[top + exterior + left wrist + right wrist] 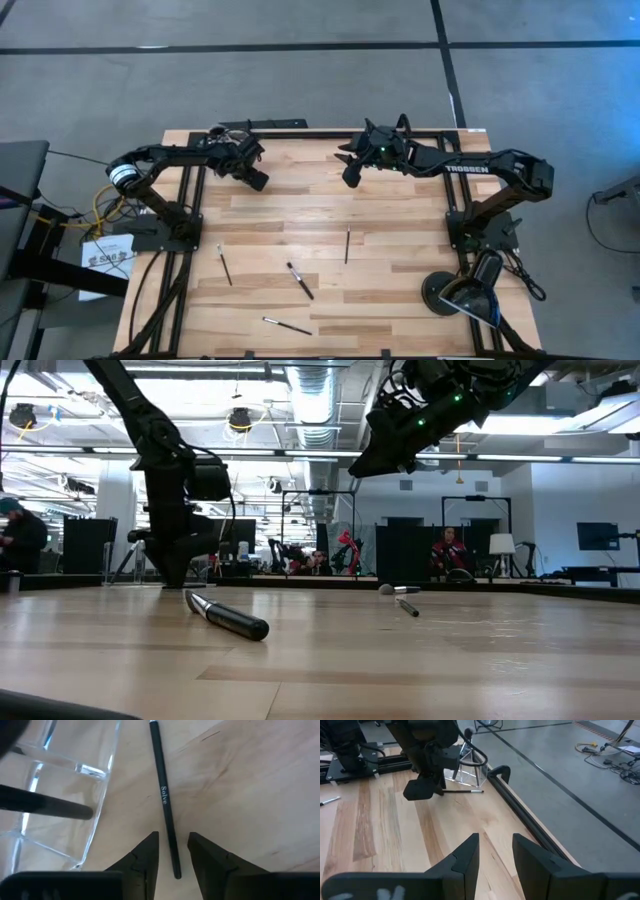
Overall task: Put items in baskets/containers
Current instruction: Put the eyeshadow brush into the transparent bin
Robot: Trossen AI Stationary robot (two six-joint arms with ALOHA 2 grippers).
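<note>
A slim black brush (162,795) marked "Solve" lies flat on the wood beside the clear plastic cup (60,795); the right wrist view also shows this brush (462,791) and the cup (470,767). A dark brush handle (50,806) rests inside the cup. My left gripper (172,852) is open near the table's far left, its fingers standing on either side of the brush's end without touching it. My right gripper (495,850) is open and hangs above the far middle of the table (352,176). Several more brushes lie nearer: (225,265), (300,281), (347,245).
Another brush (287,325) lies by the near edge. The round black lamp base (440,293) sits at the near right corner. A black frame rail (520,815) runs along the far edge behind the cup. People show in the room beyond the table.
</note>
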